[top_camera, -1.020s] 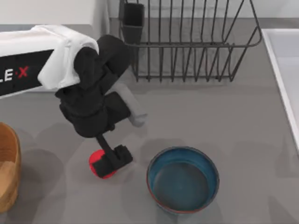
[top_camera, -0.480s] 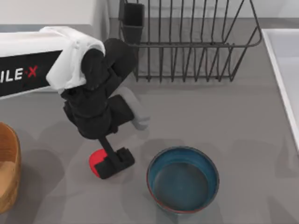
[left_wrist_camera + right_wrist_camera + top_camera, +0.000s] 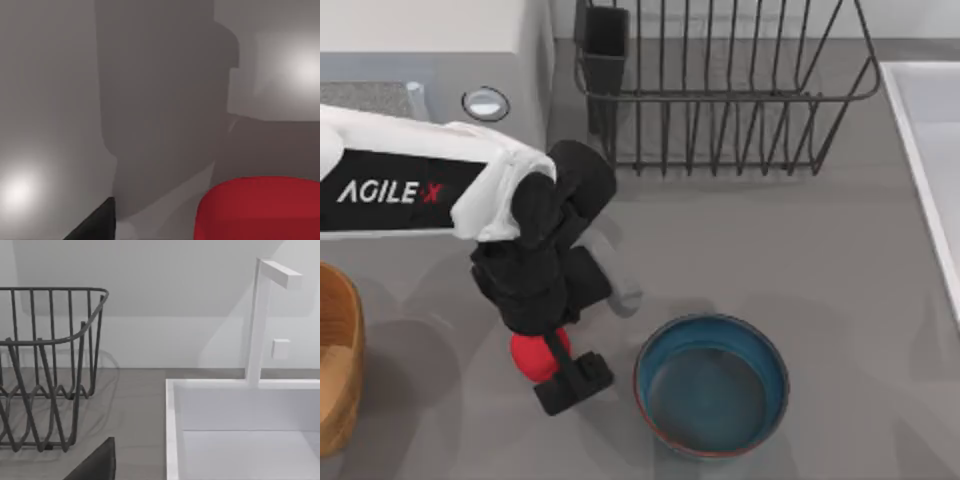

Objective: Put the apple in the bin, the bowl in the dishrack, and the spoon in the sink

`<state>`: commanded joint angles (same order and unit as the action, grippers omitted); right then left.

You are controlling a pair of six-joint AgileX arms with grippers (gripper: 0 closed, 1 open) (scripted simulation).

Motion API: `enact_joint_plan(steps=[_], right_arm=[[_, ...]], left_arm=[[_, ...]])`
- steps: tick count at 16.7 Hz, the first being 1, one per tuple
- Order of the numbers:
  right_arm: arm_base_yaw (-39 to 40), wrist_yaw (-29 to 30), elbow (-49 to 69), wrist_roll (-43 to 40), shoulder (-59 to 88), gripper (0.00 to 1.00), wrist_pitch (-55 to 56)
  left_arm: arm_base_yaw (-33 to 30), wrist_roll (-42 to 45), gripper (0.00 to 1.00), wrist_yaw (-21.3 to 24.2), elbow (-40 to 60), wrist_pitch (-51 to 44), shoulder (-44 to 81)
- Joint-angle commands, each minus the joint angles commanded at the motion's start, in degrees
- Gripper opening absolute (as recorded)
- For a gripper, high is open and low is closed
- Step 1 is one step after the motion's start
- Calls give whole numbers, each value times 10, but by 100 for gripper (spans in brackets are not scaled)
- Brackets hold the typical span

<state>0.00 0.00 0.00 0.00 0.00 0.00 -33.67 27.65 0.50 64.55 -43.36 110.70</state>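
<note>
Left claw [image 3: 558,368] lower left of top view, over apple [image 3: 530,354]; fingers' state unclear. Bowl [image 3: 712,385] just right.

There is one red apple [image 3: 527,355], one blue bowl [image 3: 712,385], one wooden bin [image 3: 335,360], one black dishrack [image 3: 720,85] with one cutlery cup [image 3: 605,45], one white sink [image 3: 925,150], and one microwave [image 3: 430,40].
</note>
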Motion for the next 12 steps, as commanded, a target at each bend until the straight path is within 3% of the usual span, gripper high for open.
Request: enact_joint_plan(steps=[5,12], right_arm=[[0,0,0,0,0,100,0],[0,0,0,0,0,100,0]], left_arm=[[0,0,100,0,-8,14,7],[0,0,47,0,-8,14,7]])
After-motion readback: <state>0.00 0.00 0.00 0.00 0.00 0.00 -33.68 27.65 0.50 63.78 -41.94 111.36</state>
